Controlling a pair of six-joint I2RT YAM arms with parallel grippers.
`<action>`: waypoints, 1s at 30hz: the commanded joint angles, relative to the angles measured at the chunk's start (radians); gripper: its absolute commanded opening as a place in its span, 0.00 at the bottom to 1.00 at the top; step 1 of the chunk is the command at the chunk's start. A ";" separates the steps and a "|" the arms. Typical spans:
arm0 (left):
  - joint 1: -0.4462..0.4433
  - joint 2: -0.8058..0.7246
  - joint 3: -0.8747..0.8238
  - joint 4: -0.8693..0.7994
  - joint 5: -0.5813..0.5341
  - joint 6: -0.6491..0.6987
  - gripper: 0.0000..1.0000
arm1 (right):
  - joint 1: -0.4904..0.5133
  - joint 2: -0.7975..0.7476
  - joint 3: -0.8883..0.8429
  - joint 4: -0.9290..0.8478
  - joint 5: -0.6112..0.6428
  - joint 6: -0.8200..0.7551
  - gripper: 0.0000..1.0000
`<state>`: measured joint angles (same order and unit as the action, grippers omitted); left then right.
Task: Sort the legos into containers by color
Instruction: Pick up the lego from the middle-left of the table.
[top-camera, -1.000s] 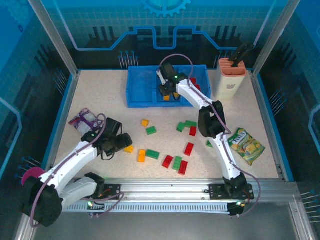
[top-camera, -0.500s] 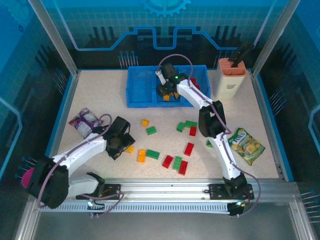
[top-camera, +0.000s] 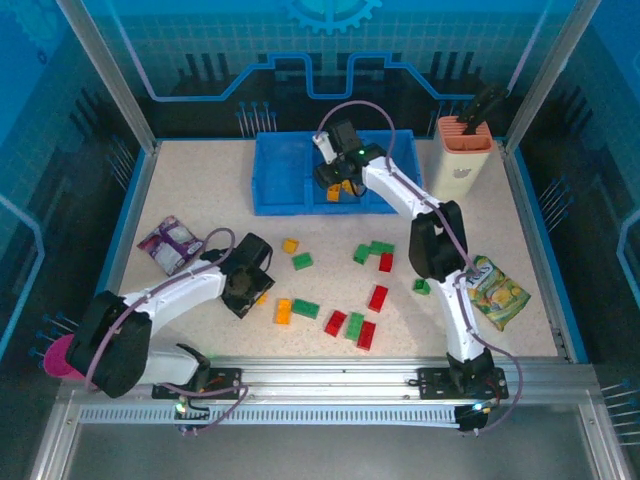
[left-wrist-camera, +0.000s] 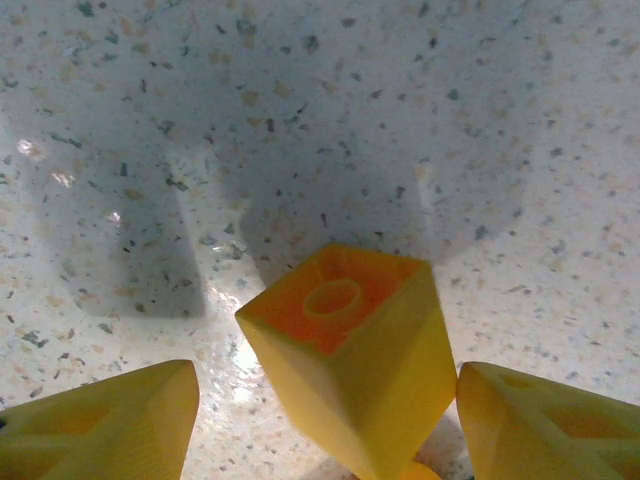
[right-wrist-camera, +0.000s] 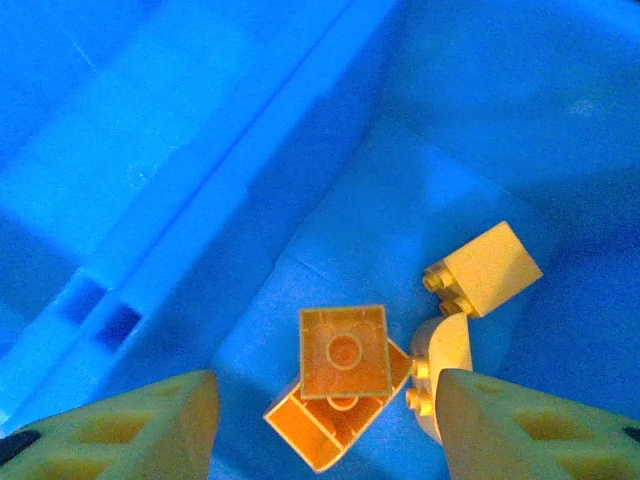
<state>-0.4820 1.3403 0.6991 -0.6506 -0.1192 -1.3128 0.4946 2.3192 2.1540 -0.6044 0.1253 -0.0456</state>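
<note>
My left gripper (top-camera: 254, 289) is low over the table with its jaws open on either side of a yellow lego (left-wrist-camera: 350, 350); a gap shows between the brick and each finger. That lego (top-camera: 263, 297) lies just right of the gripper. My right gripper (top-camera: 340, 184) hangs open over the middle compartment of the blue containers (top-camera: 265, 172). Below the right gripper (right-wrist-camera: 325, 432), an orange lego (right-wrist-camera: 344, 351) rests on another orange one (right-wrist-camera: 318, 432), with two pale yellow ones (right-wrist-camera: 484, 266) beside them. Red, green and orange legos (top-camera: 354, 325) lie scattered mid-table.
A purple packet (top-camera: 168, 243) lies left of my left arm. A green-yellow snack bag (top-camera: 495, 292) lies at the right, a peach holder (top-camera: 463, 160) stands right of the bin, and a pink cup (top-camera: 62, 354) sits at the near left edge.
My left arm has swung right and down until its jaws straddle the yellow lego. My right gripper has opened over the middle compartment and shifted slightly right.
</note>
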 joint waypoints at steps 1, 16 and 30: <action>-0.007 0.034 -0.004 -0.003 -0.030 -0.037 0.69 | 0.003 -0.077 -0.042 0.045 -0.024 0.006 0.61; 0.002 0.145 0.038 0.055 -0.055 0.074 0.51 | 0.012 -0.130 -0.109 0.040 0.004 0.010 0.61; 0.008 0.303 0.397 -0.038 -0.071 0.461 0.16 | 0.008 -0.466 -0.424 0.047 0.082 0.057 0.62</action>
<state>-0.4740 1.6196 0.9680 -0.6960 -0.1581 -1.0065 0.4984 1.9545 1.7927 -0.5625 0.1654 -0.0208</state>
